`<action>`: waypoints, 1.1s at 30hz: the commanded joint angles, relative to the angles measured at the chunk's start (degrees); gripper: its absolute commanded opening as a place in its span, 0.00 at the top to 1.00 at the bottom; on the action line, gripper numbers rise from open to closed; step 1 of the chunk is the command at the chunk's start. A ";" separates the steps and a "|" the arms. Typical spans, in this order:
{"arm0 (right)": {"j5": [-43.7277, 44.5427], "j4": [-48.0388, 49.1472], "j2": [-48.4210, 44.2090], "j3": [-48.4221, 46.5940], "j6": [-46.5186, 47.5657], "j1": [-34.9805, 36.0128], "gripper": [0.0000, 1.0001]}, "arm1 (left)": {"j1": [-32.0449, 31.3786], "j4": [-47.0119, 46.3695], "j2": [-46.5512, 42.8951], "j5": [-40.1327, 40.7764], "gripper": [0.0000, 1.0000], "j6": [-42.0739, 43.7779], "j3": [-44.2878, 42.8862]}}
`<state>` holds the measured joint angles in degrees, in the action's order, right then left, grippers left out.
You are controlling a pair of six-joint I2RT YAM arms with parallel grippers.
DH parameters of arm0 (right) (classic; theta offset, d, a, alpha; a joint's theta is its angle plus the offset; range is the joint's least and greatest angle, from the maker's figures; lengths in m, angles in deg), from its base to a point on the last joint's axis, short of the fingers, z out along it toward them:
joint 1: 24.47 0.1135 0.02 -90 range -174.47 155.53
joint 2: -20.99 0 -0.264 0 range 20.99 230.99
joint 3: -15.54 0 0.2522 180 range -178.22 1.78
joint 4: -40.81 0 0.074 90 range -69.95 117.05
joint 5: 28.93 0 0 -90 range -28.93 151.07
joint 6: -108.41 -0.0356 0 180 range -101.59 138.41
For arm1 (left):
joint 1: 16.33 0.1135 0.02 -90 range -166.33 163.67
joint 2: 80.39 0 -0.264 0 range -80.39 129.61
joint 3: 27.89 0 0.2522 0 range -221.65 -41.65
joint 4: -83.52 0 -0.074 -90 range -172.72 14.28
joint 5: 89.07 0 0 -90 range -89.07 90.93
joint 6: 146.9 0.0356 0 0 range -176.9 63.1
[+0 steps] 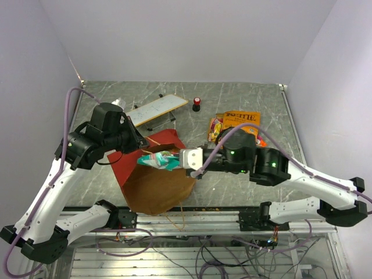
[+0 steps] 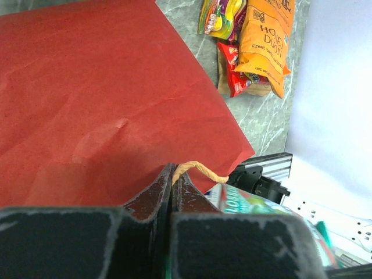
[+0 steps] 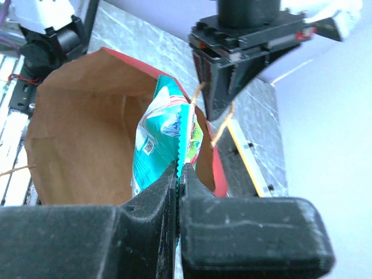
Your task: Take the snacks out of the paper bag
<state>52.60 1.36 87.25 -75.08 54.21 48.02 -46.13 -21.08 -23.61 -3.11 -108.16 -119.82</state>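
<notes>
You cannot see the bottom of the paper bag (image 3: 75, 133). From the right wrist view its brown inside falls into shadow behind the teal packet (image 3: 165, 125), so it cannot be told whether more snacks lie in there. The packet's print is too blurred to read, and its lower end is cut off behind your own fingers.

Your right end effector (image 3: 177, 171) is pressed together on the packet's serrated edge, holding it above the bag's mouth, fully out. Your left end effector (image 2: 172, 177) is pinching a tan twisted handle (image 2: 196, 169) at the bag's red rim. A second handle (image 1: 174, 218) trails out of the mouth.

On the desk (image 1: 232, 192), beyond the bag's right side, an orange packet (image 2: 267, 40), a red packet (image 2: 232, 70) and a multicolour packet (image 2: 218, 17) lie overlapping. From above, the right arm (image 1: 256, 160) partly covers them. Behind the bag, apart from it, sit a white board (image 1: 157, 109) and a small red-and-black cylinder (image 1: 196, 104).
</notes>
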 commanded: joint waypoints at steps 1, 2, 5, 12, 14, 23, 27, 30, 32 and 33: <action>8.33 -3.10 -4.46 -3.20 -0.05 0.14 1.00 | 0.42 -2.05 0.64 0.66 0.93 1.62 -1.85; 10.37 -3.85 -5.42 -3.67 0.65 0.11 1.00 | 0.41 -2.06 0.92 0.63 0.93 1.83 -1.96; 17.38 -5.69 -8.27 -4.38 3.57 0.11 1.00 | 0.42 -2.10 1.59 0.67 0.93 2.42 -2.15; 31.08 -8.63 -15.17 -3.44 7.01 0.03 1.00 | 0.36 -2.40 2.22 1.24 0.93 3.12 -1.94; 38.39 -7.17 -16.17 -1.03 8.87 0.03 1.00 | 0.37 -2.54 2.19 0.96 0.93 2.89 -1.66; 35.29 1.15 -14.85 11.00 16.36 -15.80 1.00 | 0.40 -3.20 3.07 -1.69 0.93 1.91 -0.52; 24.92 2.15 -9.45 11.43 19.18 -29.68 1.00 | 0.37 -3.43 3.08 -3.39 0.93 1.39 0.58; 18.50 1.54 -4.53 9.39 24.01 -37.05 1.00 | 0.36 -3.04 3.03 -3.84 0.93 1.52 1.44; 16.45 0.61 -1.49 6.37 25.47 -40.47 1.00 | 0.38 -2.66 2.55 -3.83 0.93 1.52 1.72; 15.15 0.34 -0.41 4.98 26.46 -42.42 1.00 | 0.44 -2.65 2.11 -3.77 0.93 1.43 1.89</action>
<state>75.98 -0.85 83.91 -63.97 73.92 11.14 -46.13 -23.00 -20.53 -5.18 -106.63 -118.93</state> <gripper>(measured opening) 0.006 0.075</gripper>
